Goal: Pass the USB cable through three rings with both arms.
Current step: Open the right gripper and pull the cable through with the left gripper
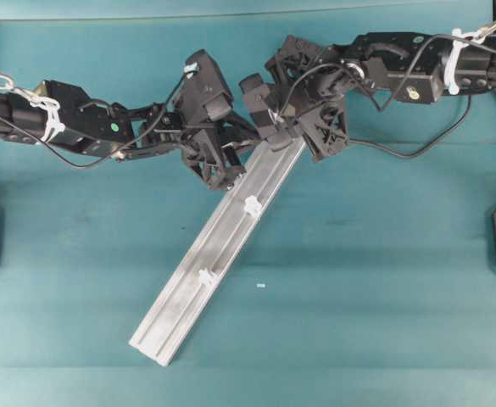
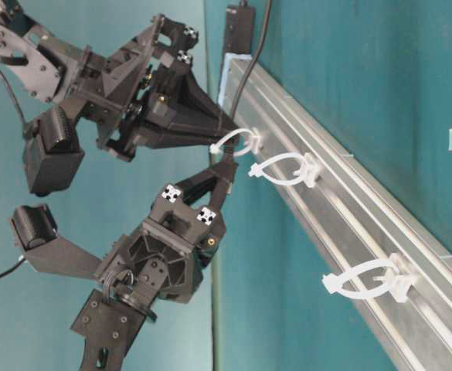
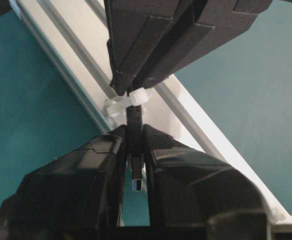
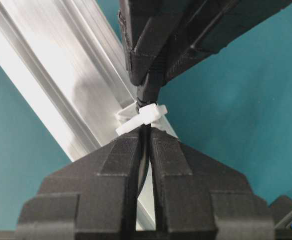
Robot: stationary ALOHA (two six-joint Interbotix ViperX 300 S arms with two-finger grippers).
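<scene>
**Ana:** USB cable (image 3: 135, 172) first: where does it sit?

**Ben:** At the first ring (image 3: 131, 100), near the middle of the left wrist view. Its plug end has come through the white loop and sits between the fingertips of the left gripper (image 3: 135, 150), which are pressed together on it, the tip pointing down the frame.

**Ana:** And the other side of that loop?

**Ben:** In the right wrist view the right gripper (image 4: 145, 142) is pinched on the dark cable just below the ring (image 4: 143, 117), with the other gripper's tips close above it.

**Ana:** Where is this on the rail?

**Ben:** At the upper end of the silver rail (image 1: 205, 271), centre top of the overhead view, under both grippers. The second ring (image 1: 252, 204) and third ring (image 1: 206, 276) stand further down toward the lower left, apart from the grippers. From table level, the two nearer rings look unthreaded.
</scene>
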